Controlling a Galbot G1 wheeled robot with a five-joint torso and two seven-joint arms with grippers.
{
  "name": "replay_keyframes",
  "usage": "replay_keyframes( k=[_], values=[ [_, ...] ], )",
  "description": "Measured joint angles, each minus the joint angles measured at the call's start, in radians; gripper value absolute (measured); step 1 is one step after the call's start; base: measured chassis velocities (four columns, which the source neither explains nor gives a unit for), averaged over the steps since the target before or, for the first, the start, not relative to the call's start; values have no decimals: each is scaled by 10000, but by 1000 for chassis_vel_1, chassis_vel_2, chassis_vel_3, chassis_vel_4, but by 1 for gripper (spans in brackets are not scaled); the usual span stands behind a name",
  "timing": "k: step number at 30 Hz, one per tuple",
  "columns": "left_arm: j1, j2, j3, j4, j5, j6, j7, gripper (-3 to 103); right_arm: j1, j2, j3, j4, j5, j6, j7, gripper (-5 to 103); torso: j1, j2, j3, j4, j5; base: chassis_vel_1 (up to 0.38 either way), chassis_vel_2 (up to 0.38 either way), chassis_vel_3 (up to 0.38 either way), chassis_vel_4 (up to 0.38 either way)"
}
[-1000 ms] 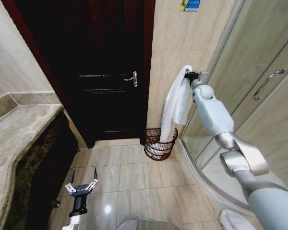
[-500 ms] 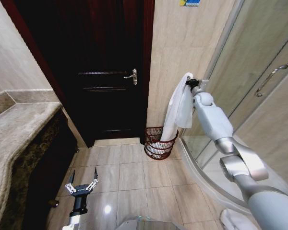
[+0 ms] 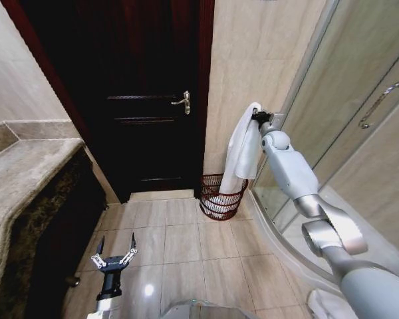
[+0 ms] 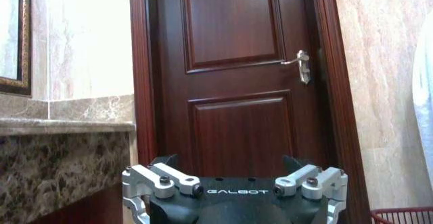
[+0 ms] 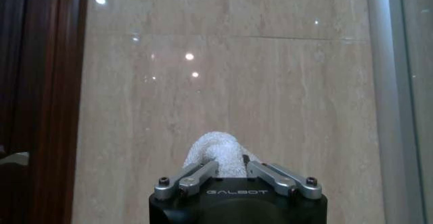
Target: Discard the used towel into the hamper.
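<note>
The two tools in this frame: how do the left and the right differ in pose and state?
The right tool is raised beside the tiled wall, shut on the white towel, which hangs down into the hamper. The left tool sits low over the floor tiles, fingers spread open and holding nothing. Both are the same black-and-silver model.

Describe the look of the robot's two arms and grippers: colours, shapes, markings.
The right arm has smooth pale grey-white rounded shells joined by shiny silver metal joints. The right gripper has a black body printed GALBOT and silver metal finger links with dark screws. The left gripper matches it: black body, silver linkages, slim dark pointed fingertips; its wrist view shows the same GALBOT lettering.
</note>
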Motion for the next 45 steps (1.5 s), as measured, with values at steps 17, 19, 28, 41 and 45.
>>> replay_keyframes(
  k=[17,19,28,41,45],
  values=[
    [-10,0,-4,136,-26,-17,10,100,33,-48,23,-137,-127,-42,0,4,-302,-710,-403,-1,2,0,0,0,0],
    [-9,0,-5,165,-27,-51,10,100,9,-57,28,-112,-135,-52,3,4,-356,-822,-465,-1,0,0,0,0,0],
    [61,0,-10,195,-38,-140,13,100,-34,-8,78,-59,-216,-121,100,4,-530,-1223,-689,1,1,0,0,0,0],
    [5,0,0,196,-28,-134,95,100,-3,-75,71,1,-220,-239,94,4,-775,-1796,-1019,-1,1,0,0,0,0],
    [5,0,2,202,-19,-111,131,100,-3,-78,66,1,-238,-254,91,4,-844,-1969,-1121,0,1,0,0,0,0]
  ],
)
